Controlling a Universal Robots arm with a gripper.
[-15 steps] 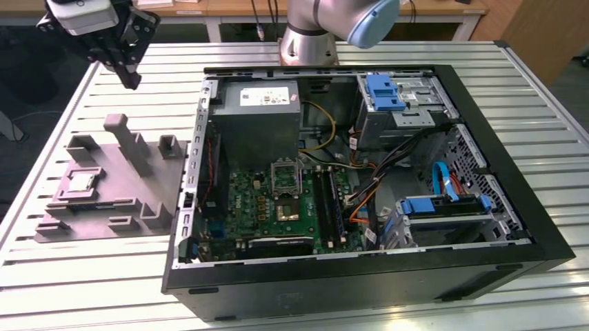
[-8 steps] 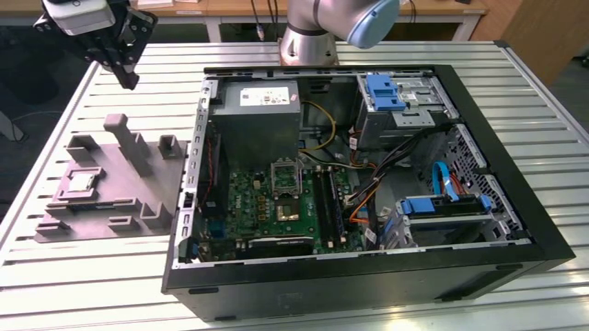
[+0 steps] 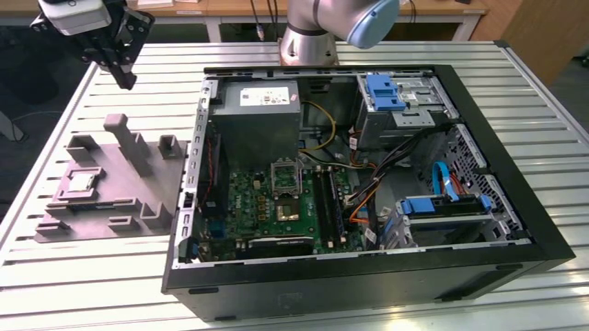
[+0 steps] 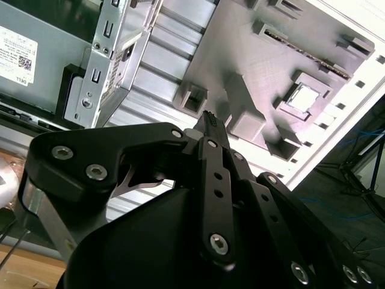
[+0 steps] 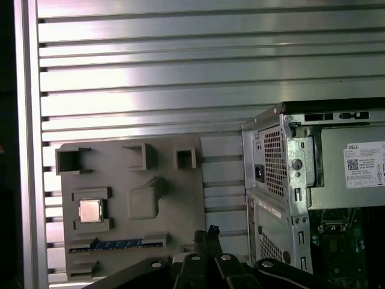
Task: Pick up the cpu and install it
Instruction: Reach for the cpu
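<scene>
Claw closed above slatted metal table; cpu on grey fixture.

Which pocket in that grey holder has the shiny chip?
The square pocket on the grey holder's side away from the computer case; the cpu lies there.

Silver slatted metal table spans the exterior view. Wooden desk along the top edge, brown wooden panel upper right, dark floor at left edge.
</scene>
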